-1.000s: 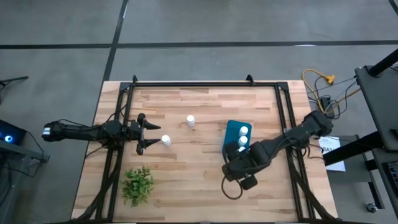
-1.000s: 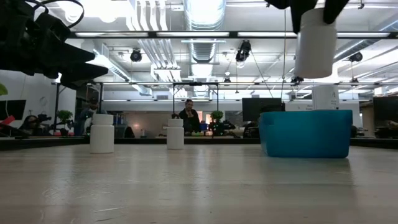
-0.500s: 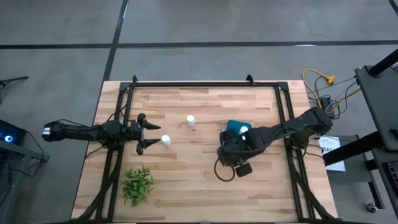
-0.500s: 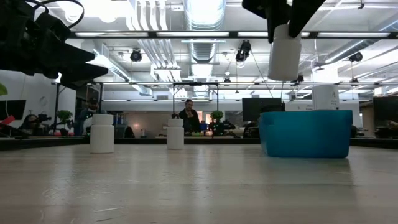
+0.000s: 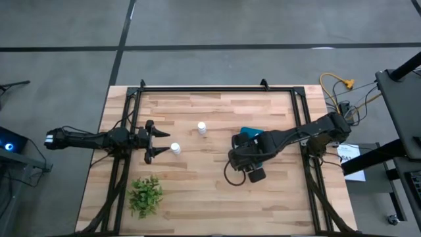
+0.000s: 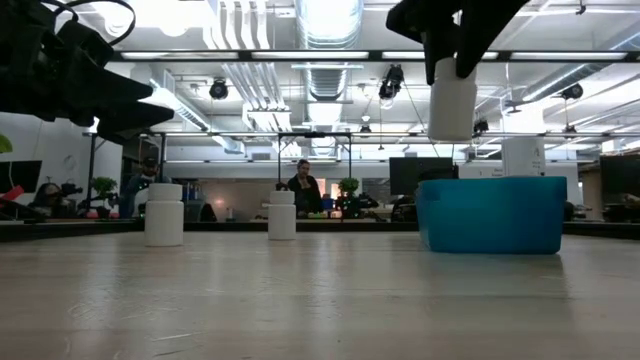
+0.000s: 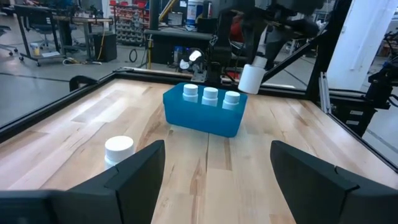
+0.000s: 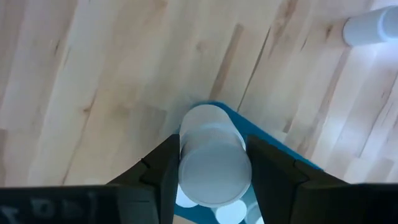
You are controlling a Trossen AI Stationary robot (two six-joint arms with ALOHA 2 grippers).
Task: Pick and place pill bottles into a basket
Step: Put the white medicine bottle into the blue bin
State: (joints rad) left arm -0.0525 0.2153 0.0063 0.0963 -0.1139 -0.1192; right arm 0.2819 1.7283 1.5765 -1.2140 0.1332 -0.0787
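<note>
From above, looking straight down, the wooden counter (image 5: 217, 184) carries the teal basket (image 5: 247, 133), mostly covered by the right arm, which reaches in from the right side. The right tool (image 5: 242, 153) sits over the basket's near-left end. The left tool (image 5: 158, 146) is held well above the counter at the left, its fingers spread wide and empty, with one pill bottle (image 5: 175, 149) standing just beside its tips. A second pill bottle (image 5: 202, 128) stands further back toward the middle, and a green leafy plant (image 5: 146, 195) sits near the front left.

At counter height, the right tool (image 6: 452, 68) hangs from above, clamped on a held bottle (image 6: 452, 98) that hovers in the air above the basket's (image 6: 492, 214) left end, clear of the rim. Two bottles stand on the wood to the left, well apart from the basket: one (image 6: 164, 214) nearer, one (image 6: 282, 215) further in. A person (image 6: 303, 190) stands in the room behind.

Past the left arm's own spread fingers (image 7: 140, 171), three white caps (image 7: 211, 94) show in a row inside the basket (image 7: 204, 117), the carried bottle (image 7: 251, 78) hangs tilted above its right end, and a loose bottle (image 7: 119, 149) stands close by.

Between the right arm's fingers (image 8: 163, 167), the gripped bottle (image 8: 213, 155) fills the middle, with the basket's blue rim (image 8: 273, 141) directly beneath and another bottle (image 8: 370, 28) off on the wood.
</note>
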